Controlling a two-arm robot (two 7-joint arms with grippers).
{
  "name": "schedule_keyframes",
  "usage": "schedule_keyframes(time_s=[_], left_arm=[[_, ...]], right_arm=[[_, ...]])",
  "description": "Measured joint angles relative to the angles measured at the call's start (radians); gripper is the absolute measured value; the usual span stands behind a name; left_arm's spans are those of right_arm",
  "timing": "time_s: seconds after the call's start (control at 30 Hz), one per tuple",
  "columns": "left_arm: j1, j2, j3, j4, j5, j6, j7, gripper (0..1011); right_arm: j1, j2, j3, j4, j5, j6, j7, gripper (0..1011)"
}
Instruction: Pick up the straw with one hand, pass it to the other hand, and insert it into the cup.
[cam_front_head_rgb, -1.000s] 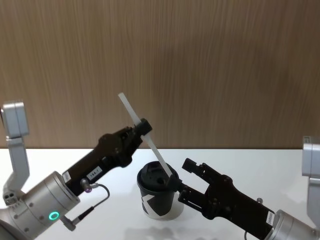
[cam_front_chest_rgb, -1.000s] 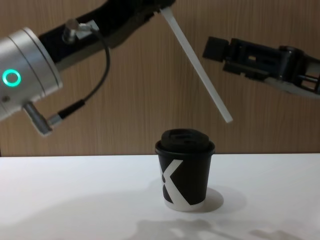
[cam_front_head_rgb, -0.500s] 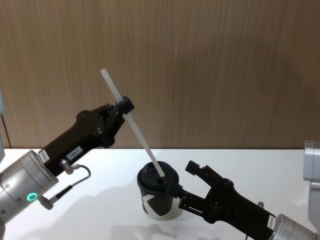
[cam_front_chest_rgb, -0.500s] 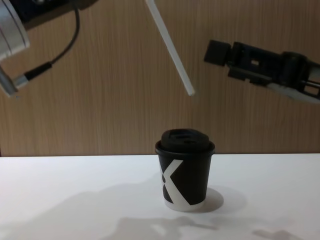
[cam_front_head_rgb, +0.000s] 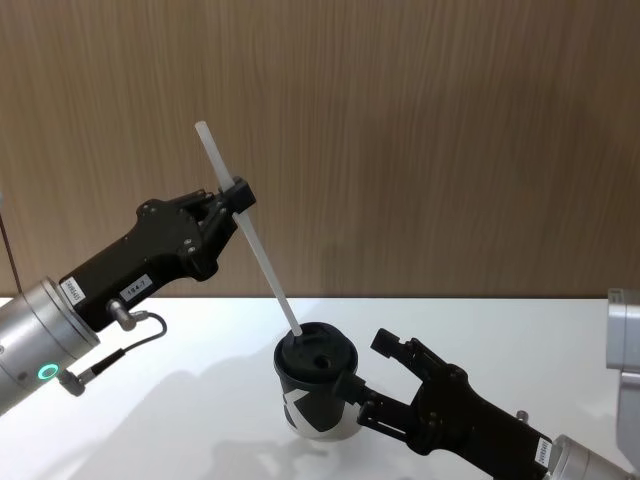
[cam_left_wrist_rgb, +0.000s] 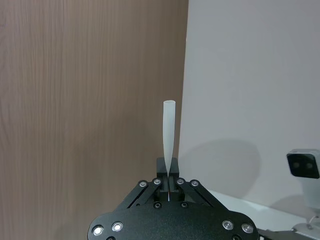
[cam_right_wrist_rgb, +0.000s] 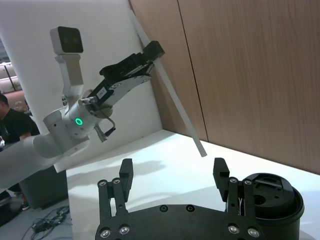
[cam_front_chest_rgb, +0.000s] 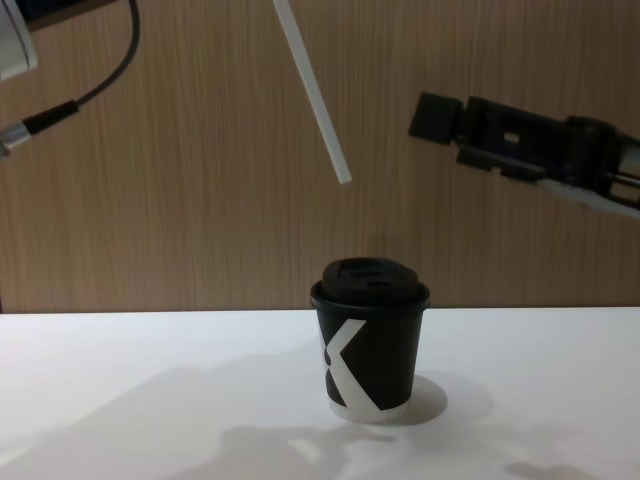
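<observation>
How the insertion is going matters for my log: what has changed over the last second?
The left gripper, shut on the straw, swung up and toward the robot's left. In the chest view this carried the straw's lower tip from right of the cup to higher up, over its lid. The tip is not yet in. The right gripper stayed open beside the cup, barely shifting. The cup stayed put.

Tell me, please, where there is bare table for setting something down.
The white table is bare left, right and in front of the cup. Above it is crowded: the left gripper holds the straw, the open right gripper alongside.
</observation>
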Motion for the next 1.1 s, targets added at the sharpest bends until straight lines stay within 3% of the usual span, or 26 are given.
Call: schedule_keyframes(time_s=[0.4, 1.1], left_arm=[[-0.045, -0.007, 0.022, 0.053, 0.046, 0.015, 0.0, 8], [-0.148, -0.074, 0.087, 0.196, 0.102, 0.033, -0.047, 8]], right_arm=[[-0.003, 0.003, -0.002, -0.001, 0.001, -0.002, -0.001, 1001], [-0.005, 0.005, -0.003, -0.001, 0.001, -0.004, -0.002, 1001]])
